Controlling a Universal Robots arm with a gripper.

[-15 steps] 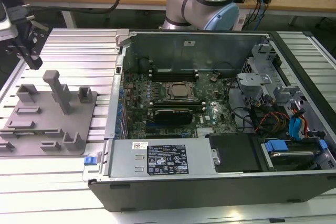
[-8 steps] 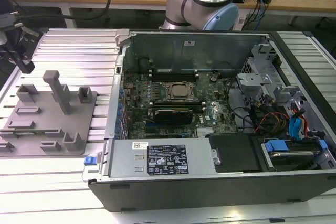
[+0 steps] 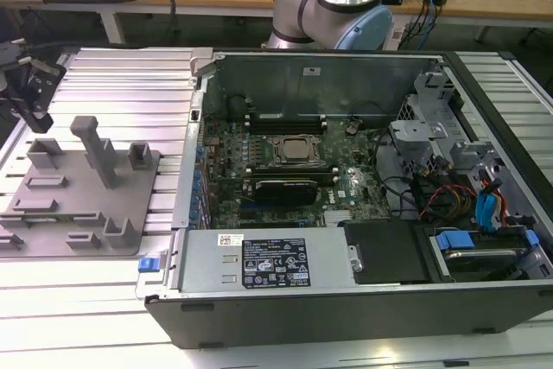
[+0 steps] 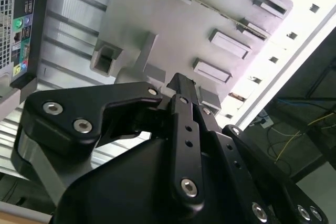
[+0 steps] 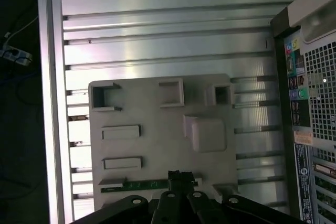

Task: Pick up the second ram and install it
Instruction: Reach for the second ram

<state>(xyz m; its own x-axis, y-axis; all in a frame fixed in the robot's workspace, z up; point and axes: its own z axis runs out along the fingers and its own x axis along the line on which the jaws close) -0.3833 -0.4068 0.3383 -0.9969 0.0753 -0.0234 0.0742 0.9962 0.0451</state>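
Gripper, fingers pressed together on nothing, hangs over the plate on which the ram lies.

1. On the computer case, the bright metal cover along the side nearest the exterior camera carries a black label with white print and small marks. You cannot read any of it.
2. Just beside it on the same cover, toward the exterior view's left, sits a small white sticker with a red patch. Its print is illegible.
3. On the case's inner far wall you'll find a white sticker, with lettering too small to read.
4. The case's rear panel bears coloured port markings and an orange-and-white sticker farther along it. No words can be made out.
5. The second ram, on the grey fixture plate beside the case, shows no readable print.
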